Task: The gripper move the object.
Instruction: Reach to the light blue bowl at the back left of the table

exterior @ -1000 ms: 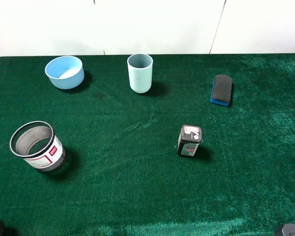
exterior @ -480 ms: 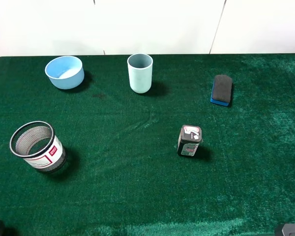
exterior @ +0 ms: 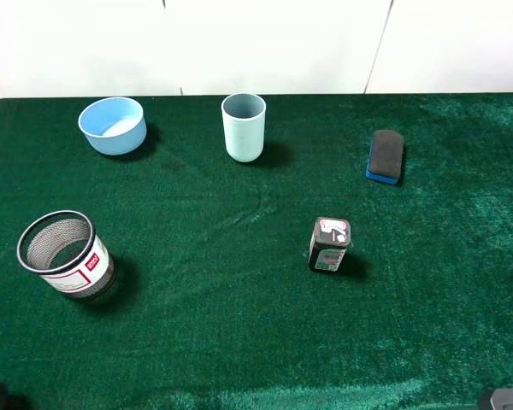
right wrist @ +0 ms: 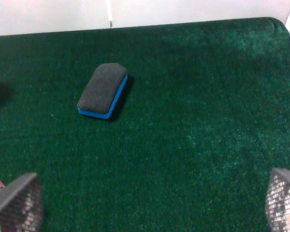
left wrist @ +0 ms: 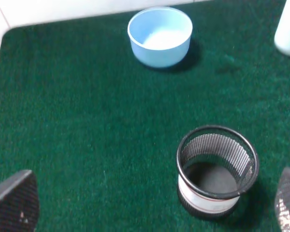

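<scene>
Two grippers wait at the near edge of the green felt desk (exterior: 256, 342), fingers (left wrist: 14, 203) spread open and empty. The shallow light blue round bowl (exterior: 112, 125) sits far left, well apart from them, beyond the black wire-mesh cup (exterior: 66, 254), untouched.

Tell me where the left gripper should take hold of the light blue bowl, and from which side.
Probably the rim of the light blue bowl, from above, one of the fingers inside and one outside the wall. It stands upright, mouth open, apart from the other things; its wide round body looks hard to span. The near rim, facing the mesh cup, seems easiest to reach.
</scene>
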You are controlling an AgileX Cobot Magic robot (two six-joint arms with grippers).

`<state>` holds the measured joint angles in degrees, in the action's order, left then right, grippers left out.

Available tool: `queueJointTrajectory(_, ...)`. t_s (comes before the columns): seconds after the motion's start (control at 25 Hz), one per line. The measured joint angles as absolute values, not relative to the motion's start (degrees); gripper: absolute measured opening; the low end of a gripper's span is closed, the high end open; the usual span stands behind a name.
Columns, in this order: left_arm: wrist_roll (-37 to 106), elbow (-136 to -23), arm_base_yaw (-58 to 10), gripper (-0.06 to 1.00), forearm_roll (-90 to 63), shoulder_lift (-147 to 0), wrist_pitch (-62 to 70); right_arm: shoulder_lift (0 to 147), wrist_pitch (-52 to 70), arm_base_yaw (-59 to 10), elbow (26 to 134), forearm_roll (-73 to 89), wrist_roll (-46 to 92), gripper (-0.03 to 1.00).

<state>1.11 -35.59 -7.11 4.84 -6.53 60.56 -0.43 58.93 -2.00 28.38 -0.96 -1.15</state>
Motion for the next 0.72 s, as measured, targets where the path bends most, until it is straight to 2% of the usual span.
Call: queueJointTrajectory(0.72,5.9,-53.5,-7.1,0.99,5.0,-47.4,60.1,-0.4,58.9,-2.0,28.4,-1.0,-1.2,0.69)
